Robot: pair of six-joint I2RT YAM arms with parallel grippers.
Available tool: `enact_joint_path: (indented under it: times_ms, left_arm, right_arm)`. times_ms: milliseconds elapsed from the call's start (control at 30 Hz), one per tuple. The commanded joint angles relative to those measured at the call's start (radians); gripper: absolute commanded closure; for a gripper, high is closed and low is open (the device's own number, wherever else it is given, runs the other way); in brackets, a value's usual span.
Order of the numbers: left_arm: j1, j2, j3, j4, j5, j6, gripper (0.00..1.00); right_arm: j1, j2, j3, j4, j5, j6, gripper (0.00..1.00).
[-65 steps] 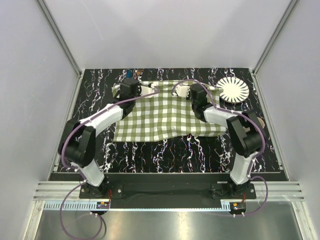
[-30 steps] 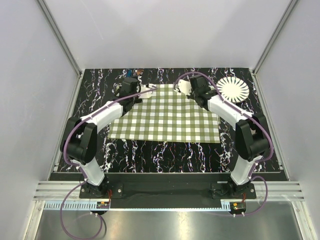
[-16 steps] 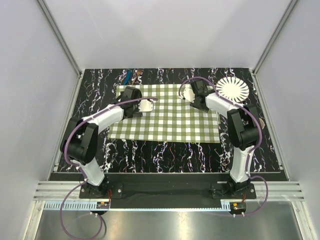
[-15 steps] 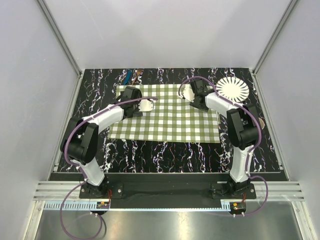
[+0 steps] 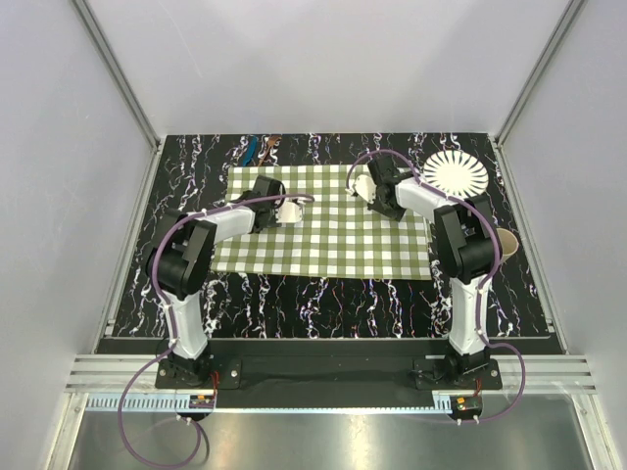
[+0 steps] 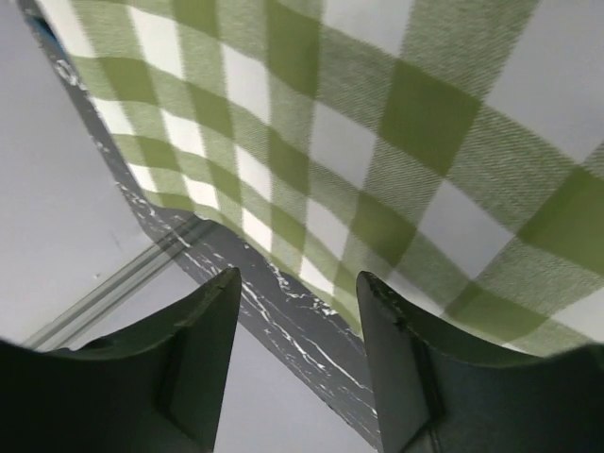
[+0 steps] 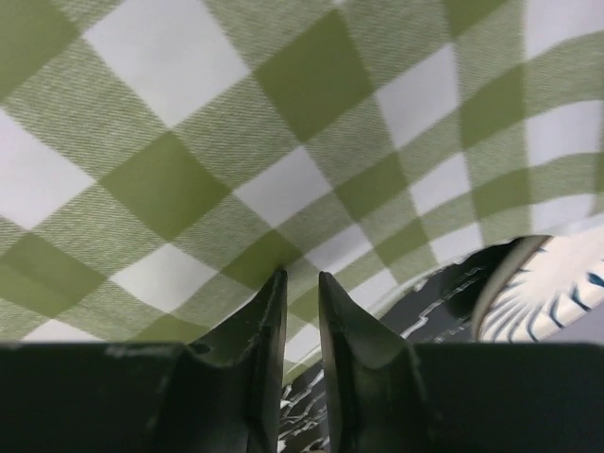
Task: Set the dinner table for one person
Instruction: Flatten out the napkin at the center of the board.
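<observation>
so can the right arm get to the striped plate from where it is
Probably yes. The striped plate sits on the dinner table just right of the right gripper, nothing lying between them; the jaws hold nothing, over the checked cloth.

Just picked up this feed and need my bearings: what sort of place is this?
Probably a lab test cell, not a dining room: plain grey panel walls, aluminium frame rails, and a marble-patterned black tabletop staged with a checked cloth and a striped plate.
</observation>
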Motion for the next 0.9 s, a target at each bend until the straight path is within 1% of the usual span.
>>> enact_joint_path:
  times_ms: [0,200,300,333,400,633,733,833,867]
  left_arm:
    - [-0.003,0.018,0.059,-0.016,-0.009,0.042,0.45]
    - [-0.003,-0.006,0.066,-0.186,0.074,0.088,0.46]
    - [-0.003,-0.034,0.066,-0.284,0.110,0.109,0.52]
    - [0.000,-0.048,0.066,-0.333,0.120,0.112,0.52]
    - [0.000,-0.059,0.063,-0.373,0.142,0.120,0.53]
    - [0.000,-0.091,0.070,-0.553,0.203,0.123,0.51]
    - [-0.004,-0.100,0.092,-0.628,0.249,0.116,0.48]
    - [-0.007,-0.088,0.124,-0.715,0.280,0.111,0.47]
    - [-0.006,-0.083,0.154,-0.758,0.316,0.117,0.48]
  right_arm:
    - [0.006,0.012,0.050,-0.092,-0.072,0.050,0.74]
    - [0.006,0.005,0.032,-0.173,-0.135,0.052,0.76]
    - [0.007,-0.014,0.009,-0.222,-0.149,0.037,0.78]
    - [0.006,-0.032,-0.011,-0.226,-0.152,0.030,0.78]
    - [0.007,-0.049,-0.031,-0.232,-0.157,0.021,0.78]
    - [0.006,-0.110,-0.091,-0.296,-0.174,0.021,0.78]
    - [0.006,-0.147,-0.126,-0.307,-0.161,0.004,0.78]
    - [0.007,-0.173,-0.151,-0.307,-0.145,-0.020,0.78]
    - [0.007,-0.175,-0.151,-0.308,-0.140,-0.022,0.78]
